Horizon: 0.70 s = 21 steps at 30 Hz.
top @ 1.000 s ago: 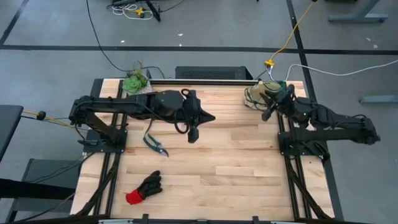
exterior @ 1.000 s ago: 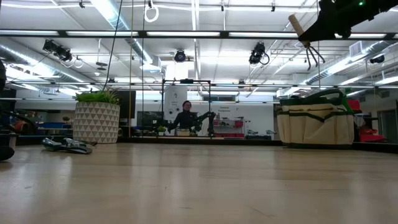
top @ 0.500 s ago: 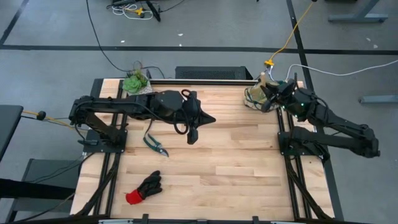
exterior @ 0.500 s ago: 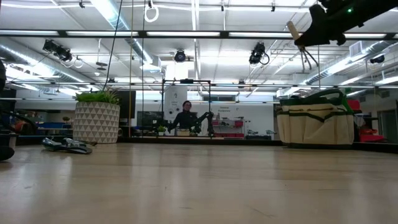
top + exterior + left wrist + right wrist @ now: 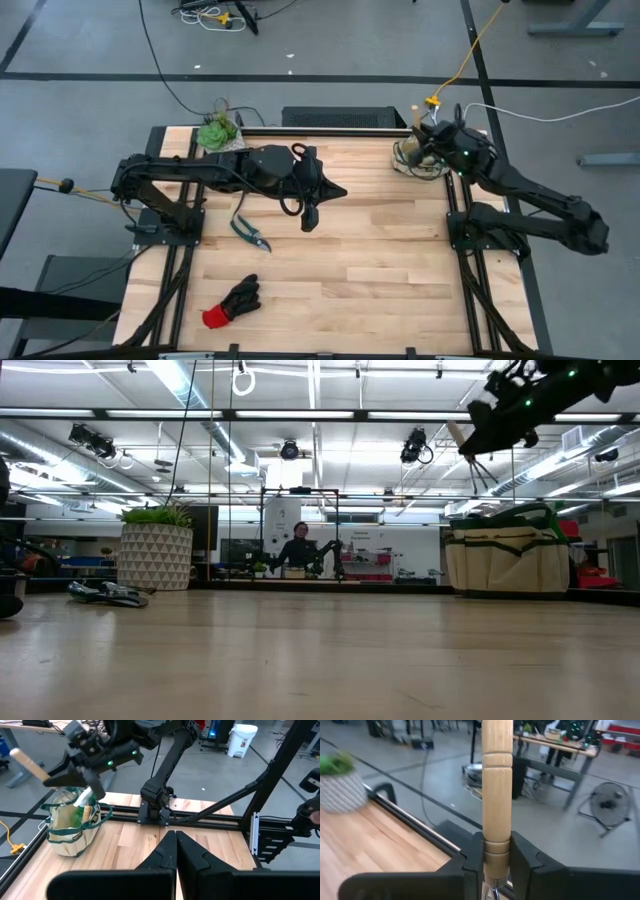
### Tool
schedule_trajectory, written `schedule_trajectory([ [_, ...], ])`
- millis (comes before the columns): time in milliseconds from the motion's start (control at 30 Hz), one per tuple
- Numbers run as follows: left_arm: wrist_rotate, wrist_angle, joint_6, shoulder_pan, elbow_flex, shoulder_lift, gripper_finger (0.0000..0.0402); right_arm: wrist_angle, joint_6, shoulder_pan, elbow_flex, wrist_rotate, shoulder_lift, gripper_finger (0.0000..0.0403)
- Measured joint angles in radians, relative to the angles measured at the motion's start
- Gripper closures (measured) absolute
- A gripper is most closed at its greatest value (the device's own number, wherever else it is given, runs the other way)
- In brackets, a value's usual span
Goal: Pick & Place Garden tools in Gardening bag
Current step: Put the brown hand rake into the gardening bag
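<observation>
My right gripper (image 5: 441, 141) is shut on a wooden-handled rake (image 5: 470, 448) and holds it in the air over the beige gardening bag (image 5: 413, 156) at the table's far right. The bag also shows in the low view (image 5: 507, 560). It holds a green spray bottle (image 5: 83, 801) and another wooden handle (image 5: 88, 813). My left gripper (image 5: 311, 216) is shut and empty over the table's middle. The pruning shears (image 5: 250, 233) lie flat at the left. The black glove with red cuff (image 5: 231, 303) lies near the front left. My right gripper pinches the rake's wooden handle (image 5: 497, 851) between its two fingers (image 5: 471, 861), close to the metal neck at the tine end. The fingers lie across the handle. The rake is lifted clear above the bag and tilted, its tines (image 5: 481, 472) hanging down and its free end (image 5: 457, 432) up.
A leafy plant in a white pot (image 5: 218, 133) stands at the far left corner and also shows in the low view (image 5: 156, 555). Bare wooden tabletop (image 5: 380, 260) lies between the arms. A person sits in the room behind the table (image 5: 298, 548).
My right gripper has carried the rake toward the table's far edge and a little left, staying over the bag. The rake has come slightly lower and tipped, and stays lifted clear. My left arm has kept still.
</observation>
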Motion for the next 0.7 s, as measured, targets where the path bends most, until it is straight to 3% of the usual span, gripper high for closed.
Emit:
schedule_trajectory([
  [433,0.000,-0.001,0.003,0.002,0.000,0.000,0.0399,0.024,0.000,-0.065,-0.006,0.061,0.098,0.0345],
  [700,0.000,-0.001,0.003,0.002,0.000,0.000,0.0399,0.250,0.026,-0.065,-0.147,0.014,0.039,0.0341],
])
